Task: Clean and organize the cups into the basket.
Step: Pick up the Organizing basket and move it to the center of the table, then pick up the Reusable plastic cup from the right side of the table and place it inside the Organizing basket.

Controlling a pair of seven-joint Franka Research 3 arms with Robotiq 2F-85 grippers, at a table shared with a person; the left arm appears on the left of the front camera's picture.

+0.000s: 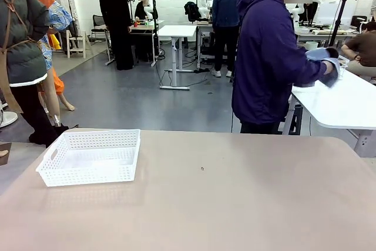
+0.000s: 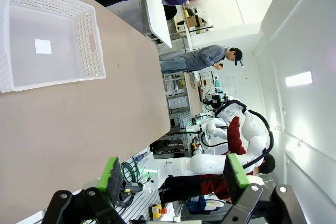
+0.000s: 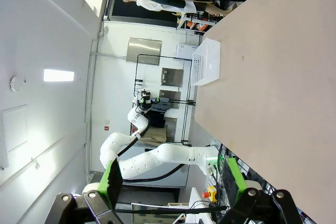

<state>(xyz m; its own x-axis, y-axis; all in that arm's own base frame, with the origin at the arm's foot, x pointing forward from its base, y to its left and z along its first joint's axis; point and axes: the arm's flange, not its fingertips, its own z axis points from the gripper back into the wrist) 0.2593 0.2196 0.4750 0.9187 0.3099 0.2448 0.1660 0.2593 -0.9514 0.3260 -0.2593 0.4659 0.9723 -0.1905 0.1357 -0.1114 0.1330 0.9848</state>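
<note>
The white perforated basket (image 1: 88,174) sits near the table's (image 1: 235,204) far left corner. The left gripper (image 2: 174,174) and the right gripper (image 3: 171,181) have jaws spread wide, pinching nothing. A person in purple (image 1: 267,57) stands beyond the far edge.

In the front view, the person (image 1: 267,57) at 1 o'clock is hidden from the thighs down behind the table (image 1: 235,216). What the hands (image 1: 328,67) at 2 o'clock hold is too blurred to tell. A dark speck (image 1: 202,168) just below centre is too small to identify. In the left wrist view, the basket (image 2: 90,43) at 10 o'clock runs off the left edge.
</note>
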